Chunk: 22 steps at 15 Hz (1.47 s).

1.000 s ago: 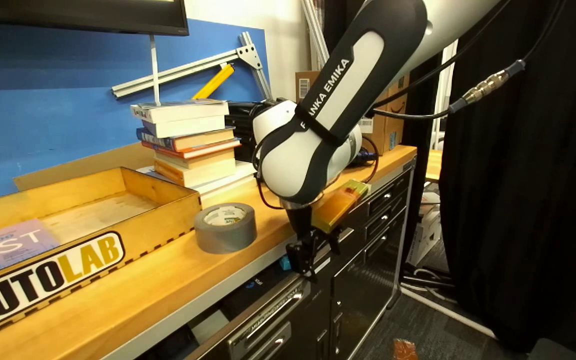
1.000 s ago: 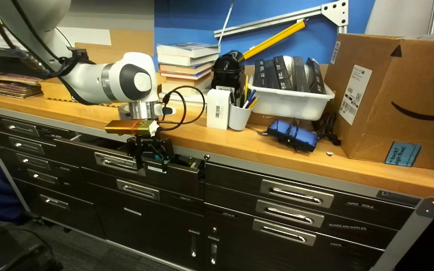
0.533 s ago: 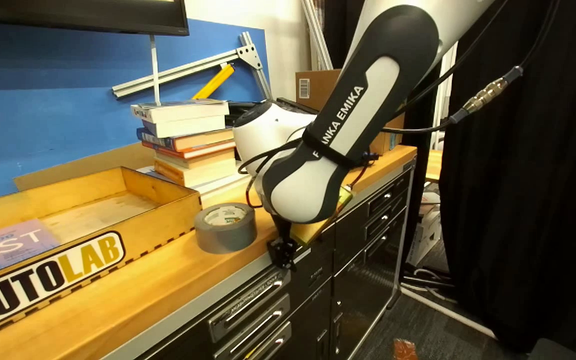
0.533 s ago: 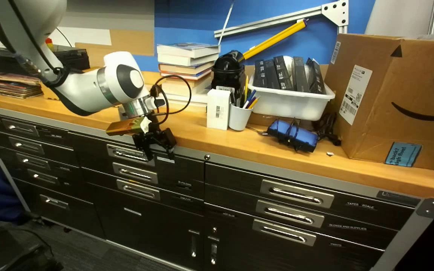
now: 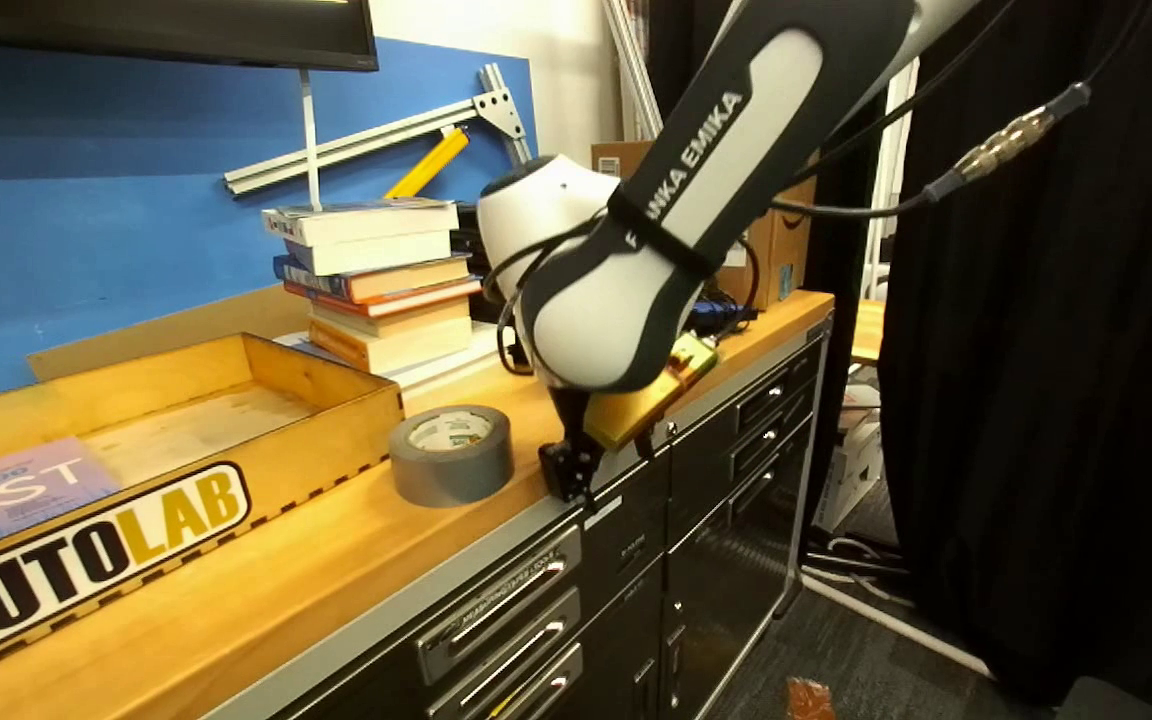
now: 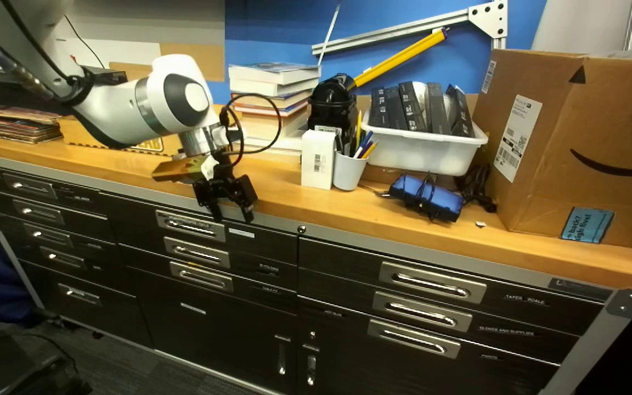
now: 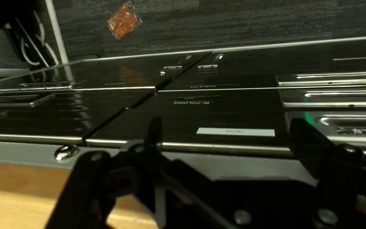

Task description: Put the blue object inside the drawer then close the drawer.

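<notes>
The drawer (image 6: 272,244) is shut, its dark front flush with the cabinet in both exterior views (image 5: 638,512). Its front, with a white label, also shows in the wrist view (image 7: 240,116). The blue object is hidden; it shows in no view now. My gripper (image 6: 233,218) is open and empty, tilted down just in front of the worktop edge, by the top of the drawer front. In the wrist view, its two black fingers (image 7: 227,121) are wide apart, with the white label and the drawer's top edge between them.
A grey tape roll (image 5: 452,456) stands on the wooden worktop beside the arm. A wooden tray (image 5: 316,425) and a book stack (image 5: 376,290) lie behind. A white box (image 6: 317,159), a pen cup (image 6: 348,172) and a cardboard box (image 6: 574,142) stand further along the worktop.
The drawer went from partly open, with the blue object glimpsed at its opening, to shut. My gripper moved towards the cabinet with it, then rose a little off the drawer front.
</notes>
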Each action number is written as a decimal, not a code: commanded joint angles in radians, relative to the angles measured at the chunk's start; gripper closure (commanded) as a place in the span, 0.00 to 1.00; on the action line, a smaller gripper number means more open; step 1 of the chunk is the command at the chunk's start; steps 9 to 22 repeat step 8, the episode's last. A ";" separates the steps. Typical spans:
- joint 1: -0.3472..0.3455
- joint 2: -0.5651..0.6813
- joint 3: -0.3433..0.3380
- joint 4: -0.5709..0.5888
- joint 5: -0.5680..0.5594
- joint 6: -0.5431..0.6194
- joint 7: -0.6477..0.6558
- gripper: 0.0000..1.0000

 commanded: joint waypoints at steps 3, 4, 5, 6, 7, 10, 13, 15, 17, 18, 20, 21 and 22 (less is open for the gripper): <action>-0.093 -0.252 0.066 0.019 0.310 -0.164 -0.394 0.00; -0.093 -0.285 0.066 0.043 0.355 -0.204 -0.447 0.00; -0.092 -0.317 0.064 0.070 0.387 -0.246 -0.484 0.00; -0.092 -0.250 0.062 0.040 0.323 -0.178 -0.401 0.00; -0.093 -0.280 0.062 0.049 0.334 -0.201 -0.416 0.00; -0.093 -0.288 0.063 0.043 0.334 -0.203 -0.414 0.00; -0.093 -0.288 0.063 0.043 0.334 -0.203 -0.414 0.00; -0.093 -0.288 0.063 0.043 0.334 -0.203 -0.414 0.00; -0.093 -0.288 0.063 0.043 0.334 -0.203 -0.414 0.00; -0.093 -0.288 0.063 0.043 0.334 -0.203 -0.414 0.00; -0.093 -0.288 0.063 0.043 0.334 -0.203 -0.414 0.00; -0.093 -0.288 0.063 0.043 0.334 -0.203 -0.414 0.00; -0.093 -0.288 0.063 0.043 0.334 -0.203 -0.414 0.00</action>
